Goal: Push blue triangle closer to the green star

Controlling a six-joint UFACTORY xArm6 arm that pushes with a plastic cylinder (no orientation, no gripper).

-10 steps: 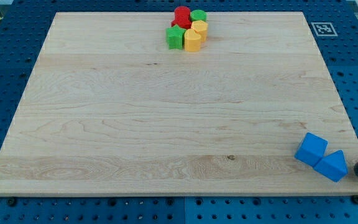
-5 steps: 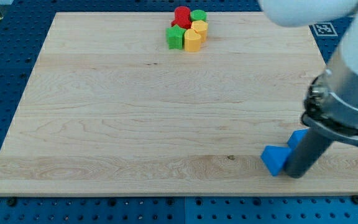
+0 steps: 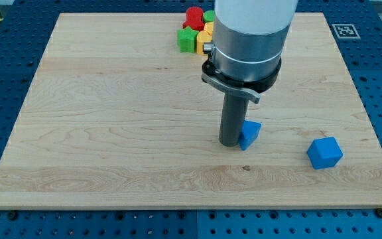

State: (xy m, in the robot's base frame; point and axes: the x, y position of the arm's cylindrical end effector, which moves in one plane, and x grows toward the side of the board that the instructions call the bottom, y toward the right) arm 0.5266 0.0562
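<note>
The blue triangle [image 3: 250,134] lies on the wooden board [image 3: 111,133], right of centre. My tip [image 3: 229,143] stands on the board touching the triangle's left side. The green star [image 3: 187,40] sits at the view's top centre, at the left edge of a cluster of blocks, far above the triangle. The arm's grey body hides the right part of that cluster.
A blue cube [image 3: 324,153] lies alone at the lower right. A red block [image 3: 193,16], a yellow block [image 3: 205,32] and a second green block [image 3: 209,15] crowd the green star. A marker tag [image 3: 345,30] sits at the top right corner.
The arm swept in from the lower right and pushed the blue triangle up and left, away from the blue cube. The cube shifted slightly. The tip now stands left of the triangle.
</note>
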